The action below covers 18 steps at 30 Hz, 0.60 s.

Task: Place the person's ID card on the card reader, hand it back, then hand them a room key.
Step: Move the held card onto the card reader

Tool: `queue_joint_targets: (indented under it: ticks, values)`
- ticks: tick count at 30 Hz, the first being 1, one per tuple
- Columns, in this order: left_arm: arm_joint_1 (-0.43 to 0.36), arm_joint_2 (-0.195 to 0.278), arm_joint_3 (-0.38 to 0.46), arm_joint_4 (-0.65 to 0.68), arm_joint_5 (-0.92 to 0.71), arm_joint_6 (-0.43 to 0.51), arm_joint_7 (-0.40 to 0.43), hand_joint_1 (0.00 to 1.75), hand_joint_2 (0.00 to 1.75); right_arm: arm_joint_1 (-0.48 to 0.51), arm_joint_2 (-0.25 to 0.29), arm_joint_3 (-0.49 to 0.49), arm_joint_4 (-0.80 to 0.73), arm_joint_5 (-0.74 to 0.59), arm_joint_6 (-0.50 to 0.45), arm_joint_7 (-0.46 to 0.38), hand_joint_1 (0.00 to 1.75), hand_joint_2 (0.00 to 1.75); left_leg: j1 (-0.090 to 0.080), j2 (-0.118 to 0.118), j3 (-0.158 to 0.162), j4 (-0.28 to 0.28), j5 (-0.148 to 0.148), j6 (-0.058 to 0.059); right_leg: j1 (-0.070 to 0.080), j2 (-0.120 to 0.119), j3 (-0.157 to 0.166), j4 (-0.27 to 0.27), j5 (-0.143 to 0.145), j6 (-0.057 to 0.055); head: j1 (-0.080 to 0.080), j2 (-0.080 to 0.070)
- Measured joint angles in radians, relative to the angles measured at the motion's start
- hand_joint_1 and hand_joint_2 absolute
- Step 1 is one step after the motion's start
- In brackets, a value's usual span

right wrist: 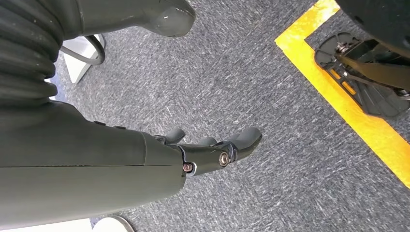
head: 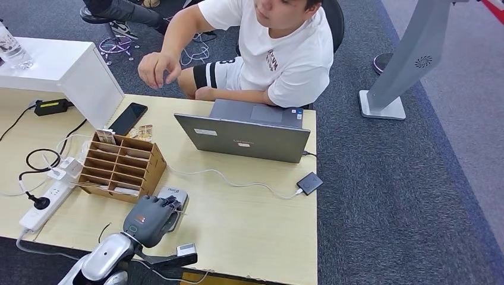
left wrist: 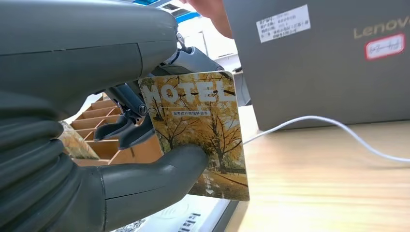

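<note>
Left hand grips the room key card above the card reader

Head view: the grey many-fingered left hand (head: 151, 218) sits over the flat grey card reader (head: 173, 193), just beside the brown cardboard compartment rack (head: 123, 167); the seated person's hand (head: 157, 68) is raised well beyond the rack, likely ready to receive. Left wrist view: thumb and fingers (left wrist: 123, 126) pinch the autumn-tree "MOTEL" key card (left wrist: 198, 128) upright, face outward, probably for handover. Right wrist view: the right hand (right wrist: 212, 145) hangs over grey carpet, fingers loosely apart, holding nothing
</note>
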Motion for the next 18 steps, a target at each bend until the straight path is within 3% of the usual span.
queue_joint_targets:
  ticks: [18]
  values:
    - [0.002,-0.002,0.045,0.069,-0.003,-0.031,0.069,1.75,1.75,0.002,0.003,-0.016,0.0,-0.013,0.005,0.021,0.0,1.75,0.0,0.0,0.0,0.0,0.0,0.0,0.0,0.0,0.0,0.0,0.0,0.0,0.0,0.0]
